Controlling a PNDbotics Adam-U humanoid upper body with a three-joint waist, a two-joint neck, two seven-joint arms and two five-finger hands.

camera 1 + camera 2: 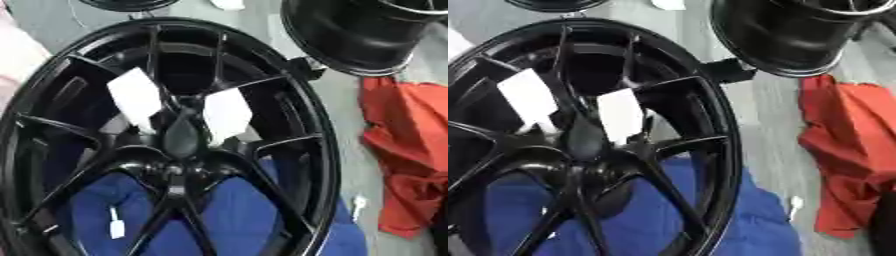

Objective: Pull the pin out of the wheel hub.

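**Black wheel fills the frame, no robot hand to see**

Nearest: black wheel point(166, 145) with thin spokes, lying over blue cloth point(219, 210). Hub point(179, 137) at its middle, with two white tags point(136, 97) just beside it; pin cannot be made out. Small white piece point(116, 227) between near spokes in both eye views. Red cloth point(846, 150) at right, second black rim point(798, 35) far right. State of both hands: cannot tell, none visible.
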